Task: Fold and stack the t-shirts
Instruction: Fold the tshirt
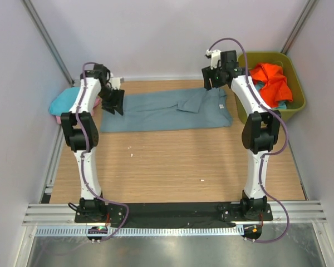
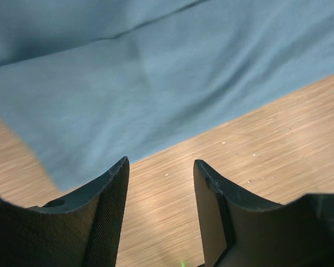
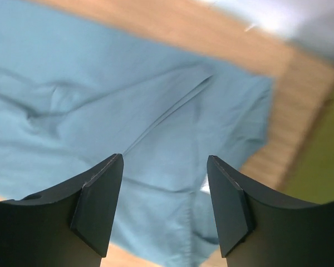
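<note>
Plainly both arms reach forward, left gripper point(image 2: 161, 164) and right gripper point(image 3: 165, 158) open, empty, over t-shirt point(image 1: 161, 111)

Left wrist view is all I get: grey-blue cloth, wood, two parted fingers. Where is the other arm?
Observer: The right gripper hangs above the right end of the same grey-blue t-shirt, jaws open, holding nothing.
Operator: How does the shirt lie?
Observer: As a long band across the far side of the table, with a sleeve folded onto it.
Operator: Any other shirts?
Observer: An orange t-shirt is heaped in the olive tub at the right.
</note>
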`<state>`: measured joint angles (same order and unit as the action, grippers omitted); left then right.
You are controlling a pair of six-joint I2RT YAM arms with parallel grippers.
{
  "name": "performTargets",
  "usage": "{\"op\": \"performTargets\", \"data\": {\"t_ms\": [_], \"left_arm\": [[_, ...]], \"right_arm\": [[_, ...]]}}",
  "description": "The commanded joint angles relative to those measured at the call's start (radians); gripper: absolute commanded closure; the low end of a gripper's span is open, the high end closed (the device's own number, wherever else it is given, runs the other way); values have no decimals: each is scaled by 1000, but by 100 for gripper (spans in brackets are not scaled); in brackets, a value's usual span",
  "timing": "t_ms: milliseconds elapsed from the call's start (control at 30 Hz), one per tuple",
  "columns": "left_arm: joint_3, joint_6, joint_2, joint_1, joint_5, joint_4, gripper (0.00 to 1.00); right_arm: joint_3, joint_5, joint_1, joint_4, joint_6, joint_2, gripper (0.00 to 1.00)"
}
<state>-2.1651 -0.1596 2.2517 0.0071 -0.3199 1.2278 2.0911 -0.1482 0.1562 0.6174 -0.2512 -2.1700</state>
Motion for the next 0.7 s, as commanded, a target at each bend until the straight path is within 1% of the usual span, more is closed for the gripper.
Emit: {"op": "performTargets", "data": {"t_ms": [0, 33, 133, 167, 300, 533, 667], "left_arm": [[33, 0, 60, -53, -18, 6, 49], [28, -1, 72, -62, -10, 10, 49], [42, -11, 94, -78, 30, 12, 49], [53, -14, 94, -81, 45, 10, 49], [100, -20, 98, -81, 80, 1, 50], [110, -9, 117, -81, 74, -4, 51], [128, -12, 106, -85, 71, -2, 51]], "right_arm": [[-63, -145, 3, 82, 64, -23, 33], [-60, -192, 2, 88, 66, -54, 33], [-29, -246, -4, 113, 101, -118, 34], [-19, -289, -6, 123, 105, -134, 35], [-5, -350, -7, 133, 130, -171, 41], [-32, -378, -6, 137, 150, -191, 44], [-31, -395, -6, 142, 154, -195, 48]]}}
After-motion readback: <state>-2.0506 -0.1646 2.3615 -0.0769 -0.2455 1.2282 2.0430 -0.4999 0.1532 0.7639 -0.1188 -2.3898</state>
